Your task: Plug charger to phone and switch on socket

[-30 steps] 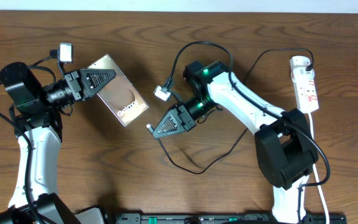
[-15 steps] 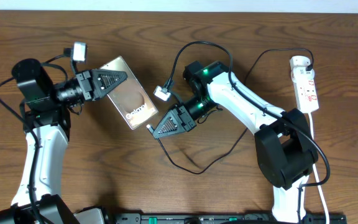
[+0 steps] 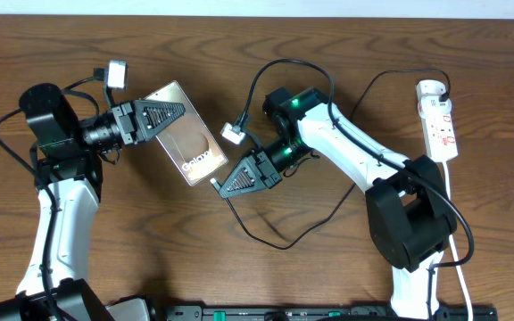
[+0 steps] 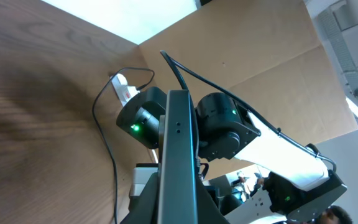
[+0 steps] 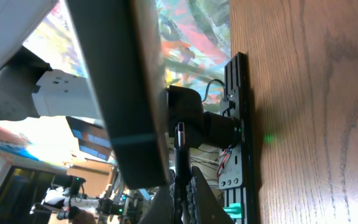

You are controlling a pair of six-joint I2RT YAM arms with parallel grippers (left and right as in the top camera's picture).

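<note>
the left gripper's [image 3: 175, 108] fingers [image 3: 150, 114] are clamped on one short end of the phone [image 3: 186, 138], which is held tilted with its glossy bronze-gold back turned up; white lettering reading "galaxy" runs along that back near the free end; in the left wrist view the phone [image 4: 178, 155] shows edge-on between the pads; the right gripper's [image 3: 224, 185] fingers [image 3: 248, 176] are closed on the connector tip of the charger [image 3: 284, 246], and the tip pokes out just beside the phone's free lower corner; whether the two touch cannot be told; from there the thin black cable loops over the wooden table [image 3: 132, 232] and runs off toward the socket [image 3: 440, 120]; the socket, a white strip whose red markings are too small to read, lies at the right side, well apart from both grippers; its white cord [image 3: 450, 183] trails toward the near edge
</note>
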